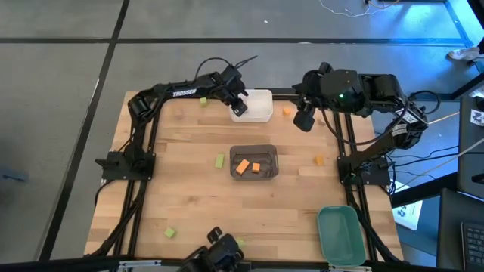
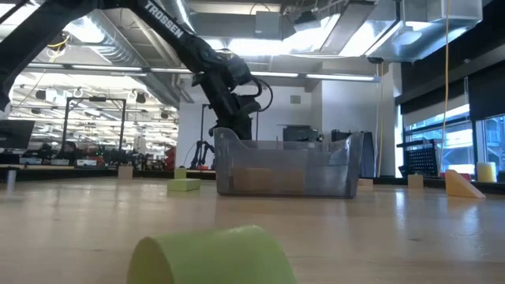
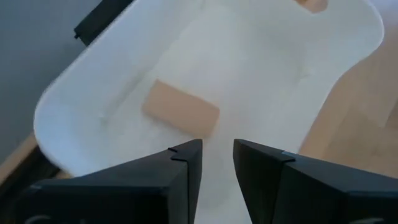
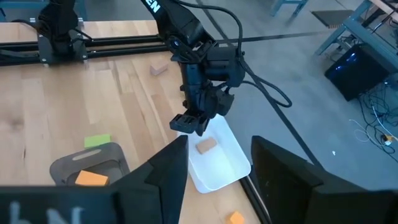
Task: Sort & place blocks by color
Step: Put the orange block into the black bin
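My left claw (image 1: 239,108) is hovering empty, slightly parted, over the white bin (image 1: 261,113) at twelve o'clock holding one tan block (image 4: 206,145); two orange blocks (image 1: 249,168) are sitting binned, several blocks remaining scattered across the tabletop (image 1: 189,189).

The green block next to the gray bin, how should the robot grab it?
Come straight down from above and pinch the green block across its two longer flat sides. It lies flat on the table, apart from the gray bin, so fingers probably fit on either side.
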Controlling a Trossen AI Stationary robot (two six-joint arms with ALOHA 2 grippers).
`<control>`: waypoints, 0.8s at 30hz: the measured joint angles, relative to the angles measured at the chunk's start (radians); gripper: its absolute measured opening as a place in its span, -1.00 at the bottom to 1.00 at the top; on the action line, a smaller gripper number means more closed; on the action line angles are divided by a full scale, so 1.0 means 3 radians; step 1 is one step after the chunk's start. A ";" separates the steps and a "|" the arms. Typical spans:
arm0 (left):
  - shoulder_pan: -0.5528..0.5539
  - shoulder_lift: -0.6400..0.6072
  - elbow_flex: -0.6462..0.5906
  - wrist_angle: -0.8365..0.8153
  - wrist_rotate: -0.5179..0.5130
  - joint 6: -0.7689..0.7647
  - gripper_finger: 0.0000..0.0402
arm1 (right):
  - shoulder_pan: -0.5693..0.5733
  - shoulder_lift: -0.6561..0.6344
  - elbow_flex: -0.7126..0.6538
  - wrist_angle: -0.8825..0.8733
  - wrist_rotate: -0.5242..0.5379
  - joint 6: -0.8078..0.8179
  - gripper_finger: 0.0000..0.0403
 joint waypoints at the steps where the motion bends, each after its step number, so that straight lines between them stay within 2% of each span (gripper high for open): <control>1: 0.0007 -0.0046 -0.0001 -0.0071 0.0000 -0.0022 -0.59 | 0.0000 0.0000 0.0000 0.0000 -0.0009 0.0033 -0.13; 8: 0.0124 -0.0503 0.0003 -0.0745 -0.0148 -0.0056 -0.60 | 0.0003 -0.0001 0.0000 0.0002 -0.0407 0.0061 -0.13; 13: 0.0214 -0.0852 0.0003 -0.1281 -0.0306 -0.0256 -0.60 | 0.0003 -0.0001 0.0000 0.0048 -0.0749 0.0047 -0.13; 17: 0.0255 -0.1027 0.0003 -0.1861 -0.0126 -0.0516 -0.61 | 0.0001 -0.0001 0.0000 0.0056 -0.0903 0.0062 -0.13; 19: 0.0234 -0.1091 0.0000 -0.2161 -0.0074 -0.0550 -0.60 | 0.0001 0.0001 0.0000 0.0055 -0.0981 0.0049 -0.13; 24: 0.0033 -0.1136 -0.0002 -0.2508 -0.0271 -0.0559 -0.60 | 0.0001 0.0023 0.0000 0.0080 -0.1214 0.0049 -0.13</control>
